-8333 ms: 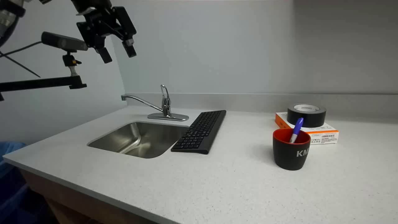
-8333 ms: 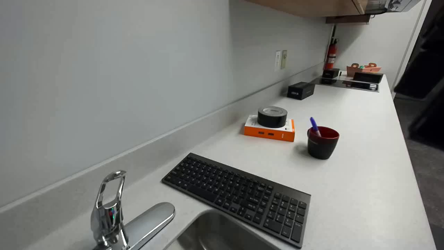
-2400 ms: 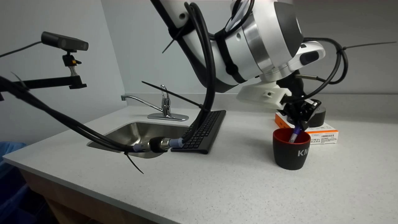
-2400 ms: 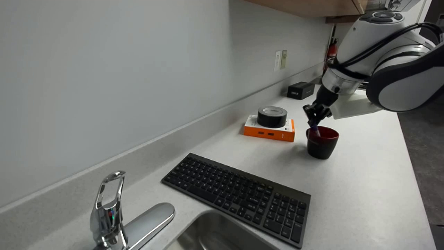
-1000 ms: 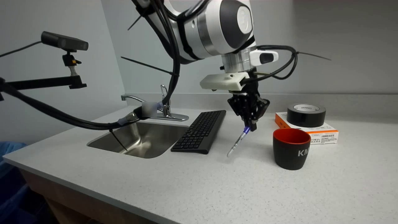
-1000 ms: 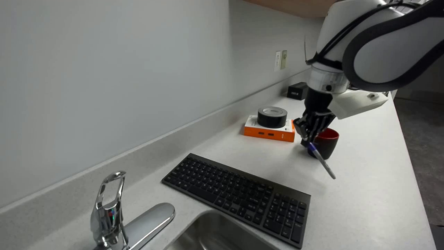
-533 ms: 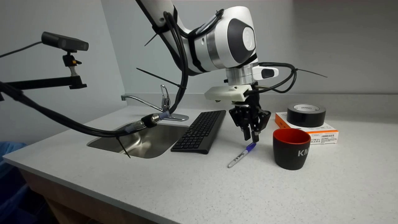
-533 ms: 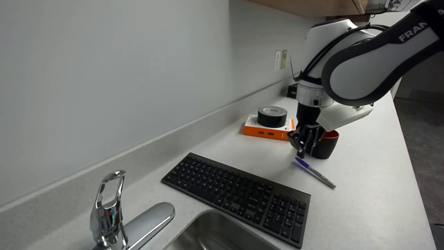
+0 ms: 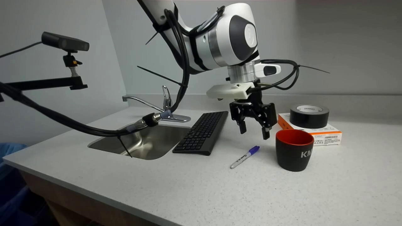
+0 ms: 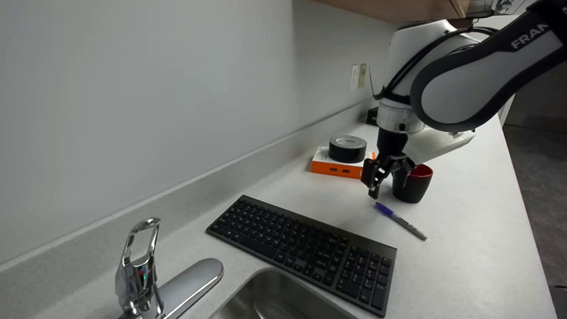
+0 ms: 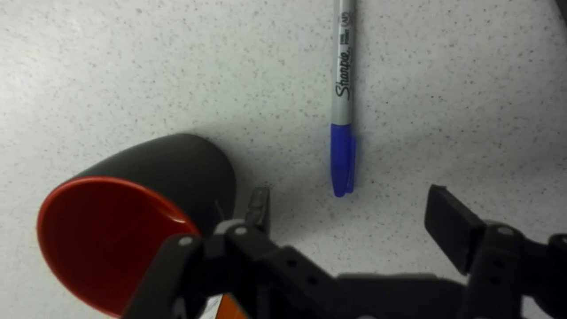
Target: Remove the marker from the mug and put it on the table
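The marker [image 9: 245, 157], with a blue cap and pale grey barrel, lies flat on the light speckled table [image 9: 188, 188] between the mug and the keyboard. It shows in both exterior views [image 10: 401, 220] and in the wrist view [image 11: 342, 110]. The black mug [image 9: 293, 157] with its red interior stands upright beside it; no marker shows in it. It also shows in the wrist view [image 11: 177, 164]. My gripper [image 9: 254, 131] is open and empty just above the marker's capped end, apart from it. In the wrist view, the cap end lies between the spread fingers, on the table below.
A black tape roll [image 9: 309, 116] sits on a white and orange box [image 9: 326, 138] behind the mug. A black keyboard [image 9: 202, 133] lies along the sink [image 9: 147, 141], with a faucet [image 9: 168, 110] behind. One finger is close to the mug's side.
The marker has come out of the mug, hung from my shut gripper, and now lies on the table. My gripper has let it go, opened wide and risen slightly. The mug has stayed put.
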